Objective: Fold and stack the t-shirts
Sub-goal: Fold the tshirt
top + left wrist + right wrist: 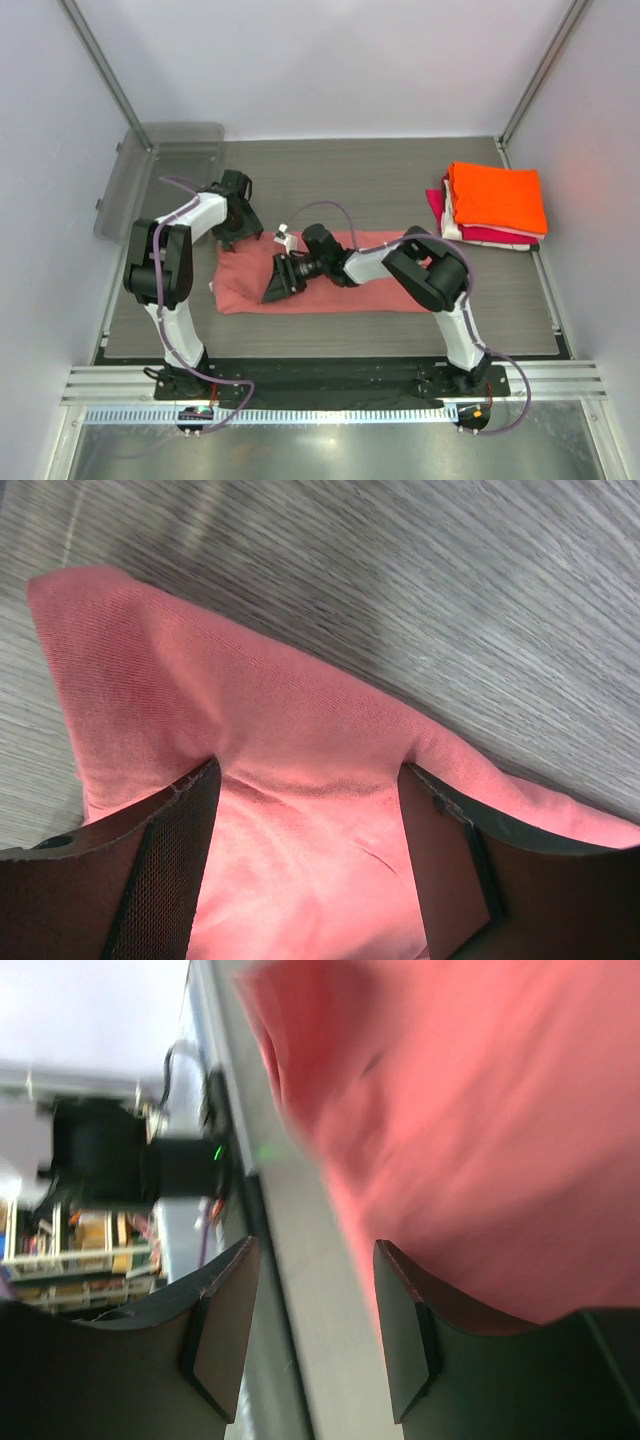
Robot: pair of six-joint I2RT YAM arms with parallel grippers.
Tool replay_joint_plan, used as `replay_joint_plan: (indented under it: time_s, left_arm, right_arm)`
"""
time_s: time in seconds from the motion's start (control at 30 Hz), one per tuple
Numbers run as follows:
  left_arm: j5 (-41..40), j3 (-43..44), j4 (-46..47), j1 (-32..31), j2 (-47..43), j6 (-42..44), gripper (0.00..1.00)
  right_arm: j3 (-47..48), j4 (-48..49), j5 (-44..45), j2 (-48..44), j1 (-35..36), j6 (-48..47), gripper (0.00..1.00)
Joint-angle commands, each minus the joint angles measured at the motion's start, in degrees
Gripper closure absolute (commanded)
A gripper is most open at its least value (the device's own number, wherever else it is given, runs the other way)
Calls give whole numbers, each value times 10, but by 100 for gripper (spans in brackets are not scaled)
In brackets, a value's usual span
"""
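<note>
The salmon-pink t-shirt (340, 278) lies folded into a long strip across the middle of the table. My left gripper (240, 226) is at its far left corner. In the left wrist view (310, 780) the jaws are open and straddle the pink fabric (230, 710) near its edge. My right gripper (276, 280) hovers over the strip's left part, open and empty. In the blurred right wrist view (315, 1260) the shirt (470, 1130) is to its right. The bright orange shirt (497, 195) tops a folded stack at the right, over the white shirt (452, 226) and the magenta-red shirt (492, 236).
A clear grey plastic tray (160, 170) sits at the table's far left corner, half over the edge. White walls and metal posts enclose the table. The arm bases and a rail run along the near edge (330, 385).
</note>
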Motion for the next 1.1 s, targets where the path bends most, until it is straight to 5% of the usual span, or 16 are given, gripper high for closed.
replay_joint_plan:
  time_s: [0.0,0.13,0.27,0.4,0.43,0.67,0.73,0.93,1.07]
  left_arm:
    - [-26,9,-30,5,10,-4,27]
    - [-36,8,-27,-2,-6,12,27]
    - [-55,-12,-15,-23,-59,19,25]
    - [-79,-58,-1,-46,-156,20,20]
    - [-81,-72,9,-51,-180,20,19]
    - [-59,-233,43,-99,-386,-37,16]
    - [-50,-293,54,-105,-428,-89,17]
    - [-52,-392,122,-109,-462,-171,16]
    - [-56,-361,141,-110,-392,-166,16]
  right_arm:
    - [-70,57,-45,-103,26,1,45]
    - [-151,92,-47,-188,32,15,45]
    - [-187,-38,30,-286,19,-43,46]
    - [-159,-304,262,-397,-9,-138,50]
    - [-155,-384,389,-434,-11,-148,52]
    - [-190,-589,755,-527,-35,-68,68]
    - [-211,-625,791,-537,-56,-33,99]
    - [-282,-635,834,-575,-103,50,99]
    - [-281,-635,821,-515,-114,61,99]
